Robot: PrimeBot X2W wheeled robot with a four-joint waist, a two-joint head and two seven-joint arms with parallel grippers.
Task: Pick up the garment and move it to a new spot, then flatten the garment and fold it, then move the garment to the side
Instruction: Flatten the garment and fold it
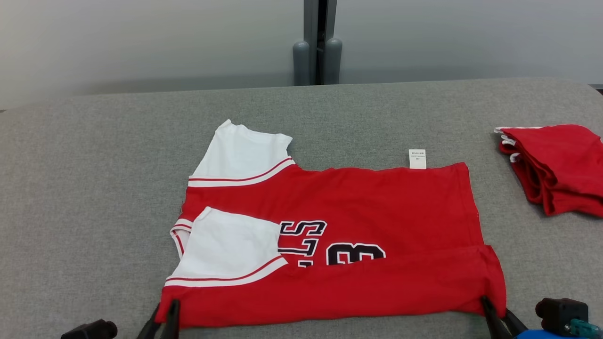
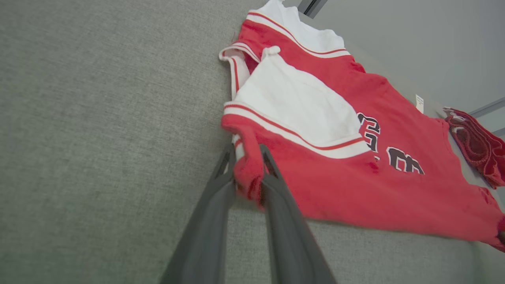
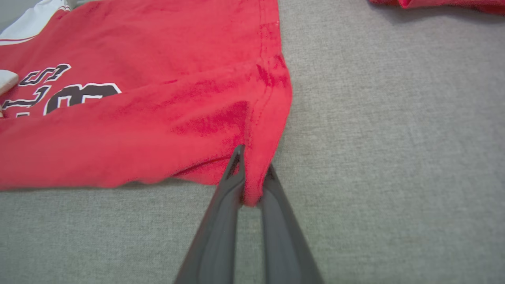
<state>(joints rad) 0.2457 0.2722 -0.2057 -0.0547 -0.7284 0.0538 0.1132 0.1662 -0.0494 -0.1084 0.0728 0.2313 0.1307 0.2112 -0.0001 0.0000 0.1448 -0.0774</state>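
Red garment (image 1: 377, 207), near corners between both jaws

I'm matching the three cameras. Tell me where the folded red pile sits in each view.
Head view: pile at the right edge, right of the shirt.
Left wrist view: pile at the right edge, beyond the shirt.
Right wrist view: pile along the top edge, right side.
Shared landmark: the shirt's black number.
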